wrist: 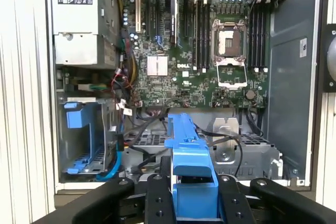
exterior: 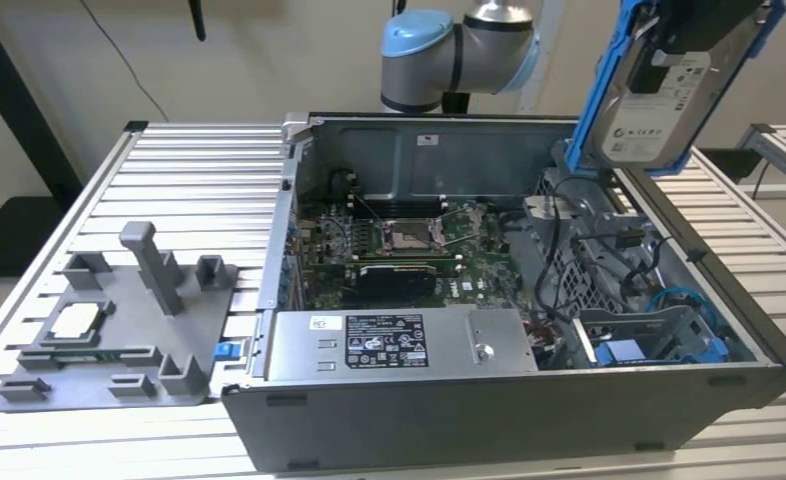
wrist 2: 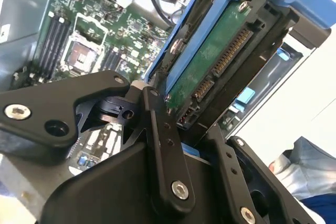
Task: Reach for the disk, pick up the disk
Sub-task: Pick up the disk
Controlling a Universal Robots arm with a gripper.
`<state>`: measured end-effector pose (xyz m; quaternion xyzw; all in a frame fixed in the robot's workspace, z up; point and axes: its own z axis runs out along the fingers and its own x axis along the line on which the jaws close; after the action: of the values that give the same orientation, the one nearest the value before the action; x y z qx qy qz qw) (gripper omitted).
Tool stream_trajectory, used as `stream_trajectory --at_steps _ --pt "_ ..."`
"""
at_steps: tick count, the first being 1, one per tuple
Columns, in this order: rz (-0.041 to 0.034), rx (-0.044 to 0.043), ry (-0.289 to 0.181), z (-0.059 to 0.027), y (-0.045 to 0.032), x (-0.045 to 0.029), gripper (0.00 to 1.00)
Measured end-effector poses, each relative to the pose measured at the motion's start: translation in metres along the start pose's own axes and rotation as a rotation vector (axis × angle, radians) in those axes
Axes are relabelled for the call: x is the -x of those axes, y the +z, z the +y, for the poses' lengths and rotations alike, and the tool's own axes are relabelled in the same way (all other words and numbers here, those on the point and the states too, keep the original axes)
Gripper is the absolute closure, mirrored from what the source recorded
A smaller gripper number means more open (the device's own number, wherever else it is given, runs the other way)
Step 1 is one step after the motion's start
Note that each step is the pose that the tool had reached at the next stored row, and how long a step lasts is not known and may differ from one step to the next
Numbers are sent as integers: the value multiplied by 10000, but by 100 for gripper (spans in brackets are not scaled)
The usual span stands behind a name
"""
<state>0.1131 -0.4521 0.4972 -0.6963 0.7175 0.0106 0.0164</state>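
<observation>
**Inspector:** Location of the disk?

**Assistant:** The disk (exterior: 660,85) is off the machine, held in the air above the far corner of the open computer case (exterior: 500,420) on the exterior view's right. It is clear of the chassis and touches nothing below.

**Inspector:** Orientation?

**Assistant:** Long axis stands close to upright, leaning slightly, upper end toward the exterior view's right. The white-labelled face looks toward the exterior camera; the blue rails (exterior: 604,90) run along its long edges. In the second wrist view the green circuit-board side and connector edge of the disk (wrist 2: 220,61) face the camera.

**Inspector:** Gripper condition?

**Assistant:** The gripper (wrist 2: 197,140) has its black fingers (wrist 2: 163,145) clamped on the drive, one on each side. In the first wrist view the fingers (wrist: 156,203) bracket the blue carrier (wrist: 191,177).

**Inspector:** Surroundings?

**Assistant:** The case lies on its side on a slatted metal table (exterior: 193,160), side panel off. The motherboard (exterior: 393,245) is exposed, with the power supply (exterior: 393,345) at the near edge. A blue drive bay (exterior: 660,340) sits in the near corner on the exterior view's right. A grey fixture tray (exterior: 113,330) rests beside the case on the exterior view's left.
</observation>
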Motion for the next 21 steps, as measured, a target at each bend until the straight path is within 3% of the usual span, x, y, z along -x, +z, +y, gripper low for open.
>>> stream_trajectory --at_steps 13,21 --pt "0 0 0 -13 -16 -421 100" --pt "0 0 -1 -19 -23 -609 100"
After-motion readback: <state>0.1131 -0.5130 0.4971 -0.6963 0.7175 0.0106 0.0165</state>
